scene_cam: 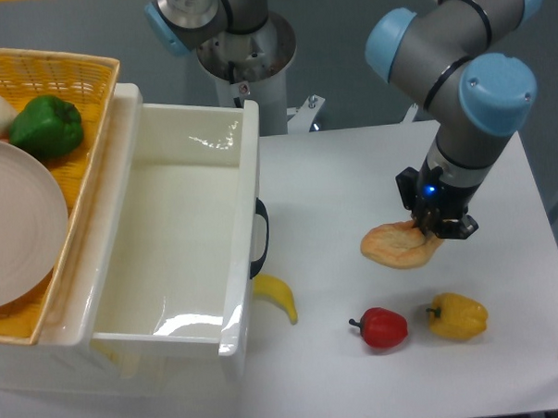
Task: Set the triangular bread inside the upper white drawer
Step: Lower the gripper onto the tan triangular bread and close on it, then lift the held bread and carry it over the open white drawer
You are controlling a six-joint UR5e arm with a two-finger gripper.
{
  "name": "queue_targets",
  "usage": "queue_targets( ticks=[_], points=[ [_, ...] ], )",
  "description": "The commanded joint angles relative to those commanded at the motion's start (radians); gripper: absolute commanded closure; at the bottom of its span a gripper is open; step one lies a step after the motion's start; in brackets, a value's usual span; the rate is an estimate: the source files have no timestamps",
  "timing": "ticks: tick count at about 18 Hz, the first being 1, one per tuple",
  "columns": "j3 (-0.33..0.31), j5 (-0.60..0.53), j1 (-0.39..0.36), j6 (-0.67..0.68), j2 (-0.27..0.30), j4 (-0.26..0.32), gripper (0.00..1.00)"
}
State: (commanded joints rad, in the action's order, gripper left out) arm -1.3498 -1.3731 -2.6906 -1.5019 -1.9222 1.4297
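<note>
Camera: gripper (436, 228) pinches the triangular bread (398, 245) at its upper-right edge.
I'd lift level, then cross to the upper white drawer (244, 187) far off.

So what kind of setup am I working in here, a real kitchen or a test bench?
Most likely a lab test bench, not a kitchen: a UR5e arm bolted by a plain white table, toy-like food such as the bread and peppers, and a white drawer pulled out of a cabinet above the tabletop.
</note>
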Motion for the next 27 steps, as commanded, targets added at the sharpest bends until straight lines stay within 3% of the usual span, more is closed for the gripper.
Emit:
queue_targets(
  ticks=[5,17,22,27],
  points=[
    [-0.048,0.104,0.014,0.095,0.077,0.0,1.0],
    [-0.042,0.396,0.018,0.405,0.184,-0.009,1.0],
    [-0.063,0.405,0.107,0.501,0.227,-0.009,1.0],
    [-0.077,0.404,0.204,0.598,0.232,-0.012,1.0]
  ],
)
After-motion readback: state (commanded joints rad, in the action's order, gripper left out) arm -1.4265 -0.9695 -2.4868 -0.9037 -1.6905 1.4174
